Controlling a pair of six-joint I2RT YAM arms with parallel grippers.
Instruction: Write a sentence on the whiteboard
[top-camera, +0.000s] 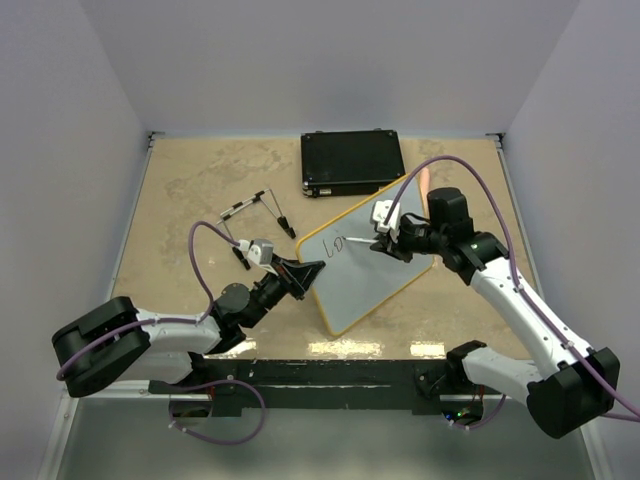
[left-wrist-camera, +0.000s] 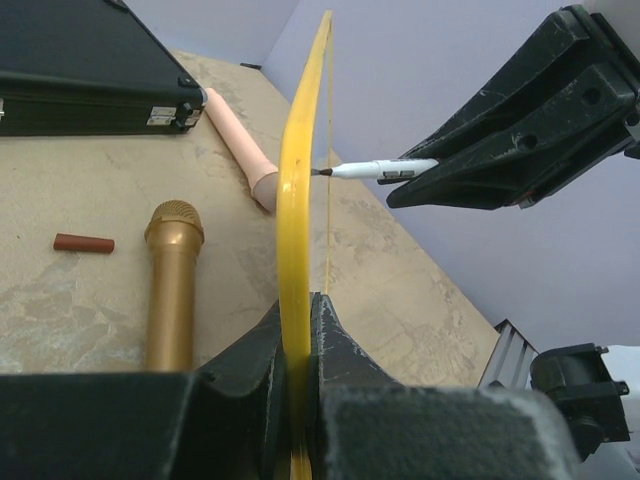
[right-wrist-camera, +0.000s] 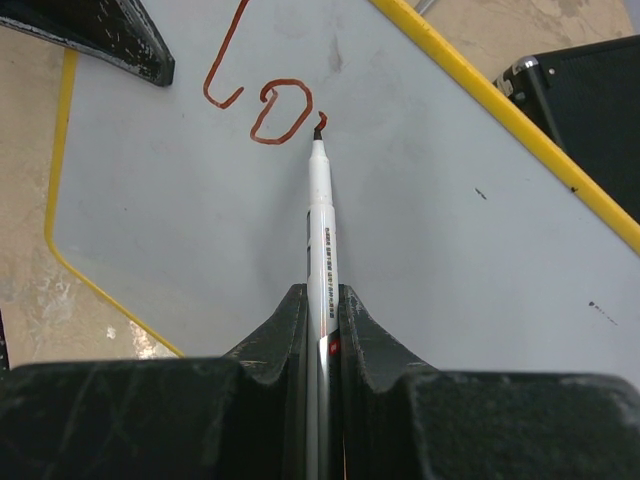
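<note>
The table (top-camera: 200, 190) is tan with pale blotches, and both arms reach over it.

The right arm (top-camera: 520, 310) comes in from 4 o'clock. The left arm (top-camera: 170, 335) comes in from 8 o'clock.

The whiteboard (top-camera: 365, 275) lies slanted near the middle of the table, a little toward 3 o'clock. It has a pale grey face and a thin yellow frame (left-wrist-camera: 297, 200). The left jaws are closed tight on the frame at the board's 9 o'clock edge. One jaw is on each side of the board.

The black case (top-camera: 352, 162) sits flat on the table at 12 o'clock from the board. Its near corner is just beside the board's top edge.

In the left wrist view a gold microphone (left-wrist-camera: 172, 280) lies on the table on the back side of the board. A pink stick (left-wrist-camera: 240, 140) lies past it, near the case.

The right jaws are closed on a white marker (right-wrist-camera: 320, 220). They hold it by its back half, so the front half sticks out. Its dark tip touches the face of the board, toward the top edge.

Of the sentence (right-wrist-camera: 258, 100) only two red-brown letters, "lo", are on the board. They are at 8 o'clock from the marker tip, and the tip touches a short new stroke beside the "o".

A small red-brown cap (left-wrist-camera: 83, 243) lies on the table at 9 o'clock from the microphone.
</note>
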